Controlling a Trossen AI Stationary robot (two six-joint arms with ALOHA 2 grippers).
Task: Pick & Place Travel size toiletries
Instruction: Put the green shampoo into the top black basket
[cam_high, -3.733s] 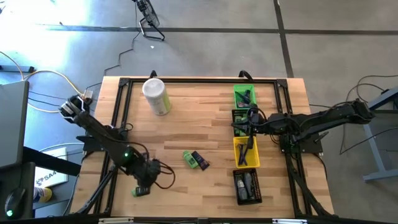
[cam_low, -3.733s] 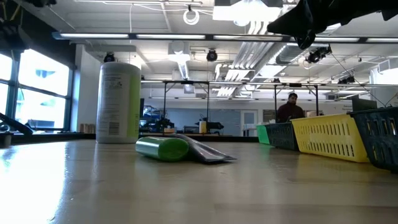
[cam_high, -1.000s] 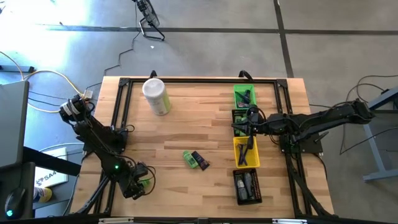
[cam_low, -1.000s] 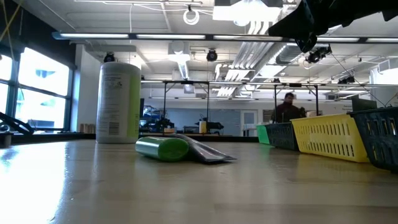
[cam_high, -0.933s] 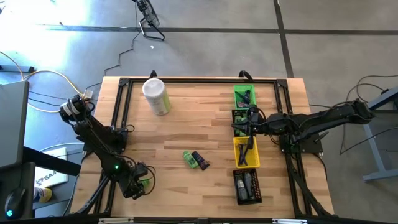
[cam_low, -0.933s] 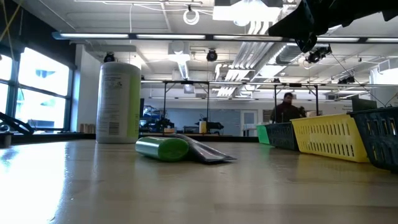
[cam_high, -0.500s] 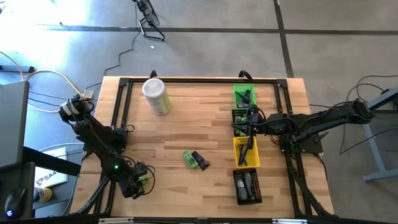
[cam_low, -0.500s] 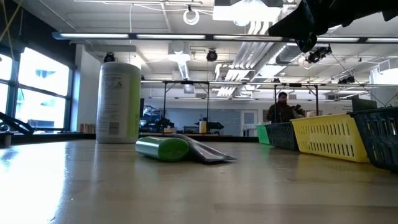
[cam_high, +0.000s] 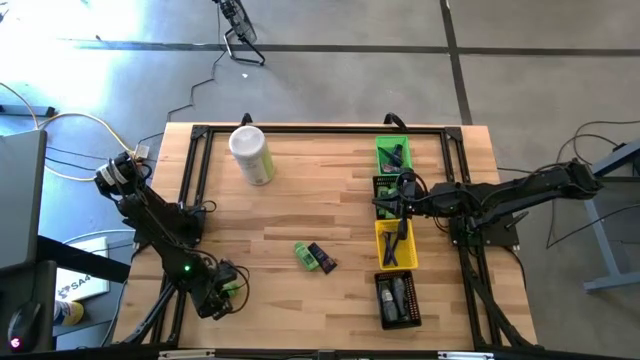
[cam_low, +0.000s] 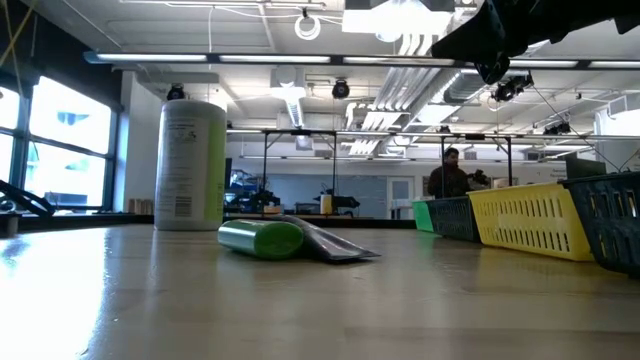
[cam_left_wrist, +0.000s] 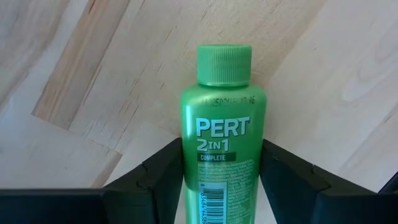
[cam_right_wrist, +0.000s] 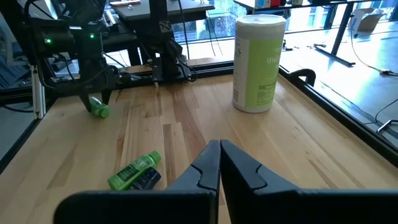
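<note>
A green mini bottle (cam_left_wrist: 221, 143) marked PERT lies at the table's near left, with my left gripper (cam_high: 228, 288) around it; the right wrist view shows that gripper (cam_right_wrist: 93, 99) over the bottle (cam_right_wrist: 99, 111). A second green bottle (cam_high: 306, 256) and a dark tube (cam_high: 323, 259) lie side by side on the wood mid-table. My right gripper (cam_right_wrist: 219, 163) hovers shut and holding nothing over the row of bins (cam_high: 392, 190) at the right. My left gripper pinches the green bottle's body (cam_left_wrist: 186, 168) below its shoulder, one finger on each side. The fingers (cam_left_wrist: 155, 180) come steeply from above and lie across the bottle. The bottle lies on the wood, and its cap end (cam_left_wrist: 224, 62) sticks out free beyond the fingers.
A large pale-green canister with a white lid (cam_high: 250, 152) stands at the far left. Green (cam_high: 392, 152), dark (cam_high: 388, 188), yellow (cam_high: 396, 245) and black (cam_high: 398, 300) bins run in a line at the right, with small items in them. A black frame rail (cam_high: 190, 180) borders the table.
My left arm has moved lower; my right arm has not visibly moved. A person in the room behind the table has stepped a little to the left in the low view.
</note>
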